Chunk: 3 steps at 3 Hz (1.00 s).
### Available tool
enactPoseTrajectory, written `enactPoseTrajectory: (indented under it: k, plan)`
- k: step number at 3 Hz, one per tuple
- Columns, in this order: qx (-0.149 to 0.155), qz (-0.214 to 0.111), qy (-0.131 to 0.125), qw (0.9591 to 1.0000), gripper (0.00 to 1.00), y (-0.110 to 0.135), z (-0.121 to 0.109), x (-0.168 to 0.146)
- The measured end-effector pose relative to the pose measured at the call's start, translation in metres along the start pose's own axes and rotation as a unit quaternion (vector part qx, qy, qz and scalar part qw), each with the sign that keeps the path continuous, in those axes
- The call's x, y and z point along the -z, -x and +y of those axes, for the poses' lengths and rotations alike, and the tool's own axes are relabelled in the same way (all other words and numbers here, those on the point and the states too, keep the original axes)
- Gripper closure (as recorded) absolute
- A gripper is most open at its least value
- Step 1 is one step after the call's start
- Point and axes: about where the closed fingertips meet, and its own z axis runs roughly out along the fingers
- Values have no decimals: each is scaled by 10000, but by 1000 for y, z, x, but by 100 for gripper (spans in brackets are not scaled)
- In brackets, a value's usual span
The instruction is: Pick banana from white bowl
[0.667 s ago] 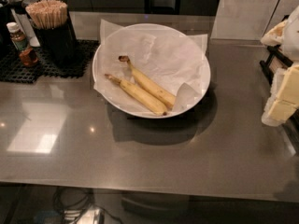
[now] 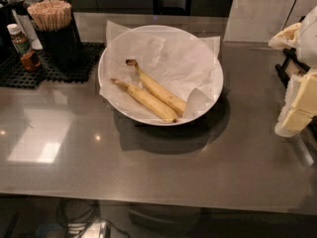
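A wide, shallow, glossy white bowl (image 2: 216,90) sits on a grey, reflective metal counter (image 2: 148,172), a little behind the middle of the surface. It is lined with a crumpled white paper sheet (image 2: 178,58) whose corners stick out over the rim at the back left and back right.

Two bananas lie on the paper in the left and front part of the bowl. The yellow, slightly curved banana with the dark brown, blobby stem end (image 2: 159,91) is the rear one. Its long axis runs diagonally: the dark stem points to the back left, towards the bowl's centre-left, and the blunt end points to the front right, where a folded flap of paper touches it. The second yellow banana, with a thin pale tapered stem (image 2: 148,102), lies just in front, almost parallel and touching it along part of its length.

The cream-coloured gripper (image 2: 299,108) hangs at the right edge of the view, above the counter and well apart from the bowl. How far it is open cannot be told, and nothing can be made out in it.

At the back left, a black cup of wooden sticks (image 2: 55,33) and a small brown bottle with a white cap (image 2: 22,46) stand on a black mesh mat (image 2: 20,76).
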Motion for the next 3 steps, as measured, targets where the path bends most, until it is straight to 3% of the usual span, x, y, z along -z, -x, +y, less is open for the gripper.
enactPoseTrajectory:
  k: [1, 2, 3]
  plan:
    - [826, -893, 230, 9923, 0, 44, 8, 2]
    - [1664, -1698, 570, 9697, 0, 100, 16, 6]
    - [2045, -2016, 813, 9544, 0, 143, 3, -7]
